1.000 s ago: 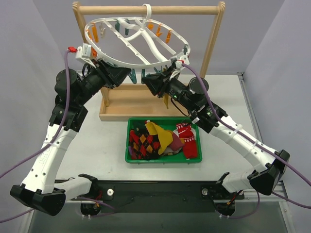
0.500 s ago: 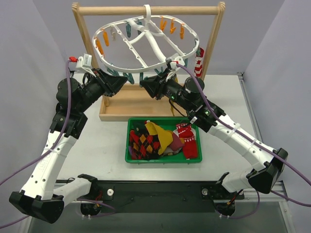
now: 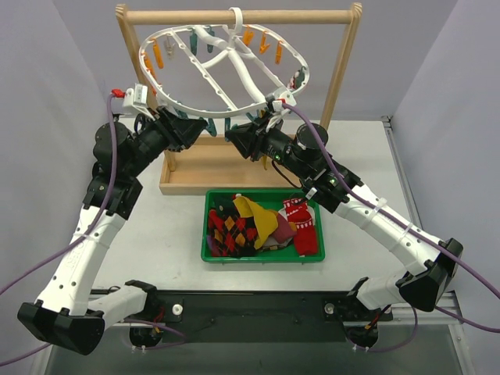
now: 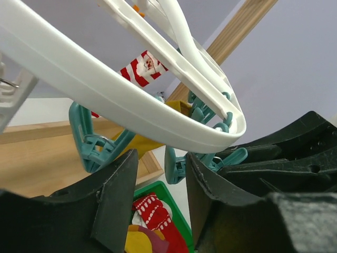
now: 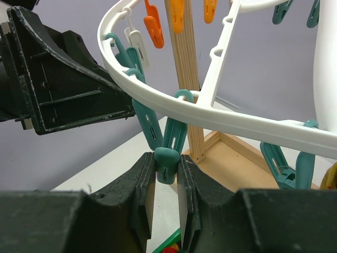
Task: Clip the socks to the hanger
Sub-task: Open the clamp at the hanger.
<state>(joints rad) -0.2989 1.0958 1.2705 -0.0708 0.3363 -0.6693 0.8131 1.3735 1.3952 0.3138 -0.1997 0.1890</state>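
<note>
The hanger (image 3: 238,62) hung from the rack (image 3: 234,15), behind the bin (image 3: 258,258) (socks (image 3: 242,226) piled inside); under its near rim sat the left gripper (image 3: 201,126) and, around a clip (image 5: 167,161), the right gripper (image 3: 233,139).

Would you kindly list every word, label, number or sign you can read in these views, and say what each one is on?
None: no legible text shows in any view.
The red-white striped sock bears a Santa face, a picture, not lettering.
The socks in the green bin show patterns only.
The teal clip in the right pincer is unmarked.
</note>
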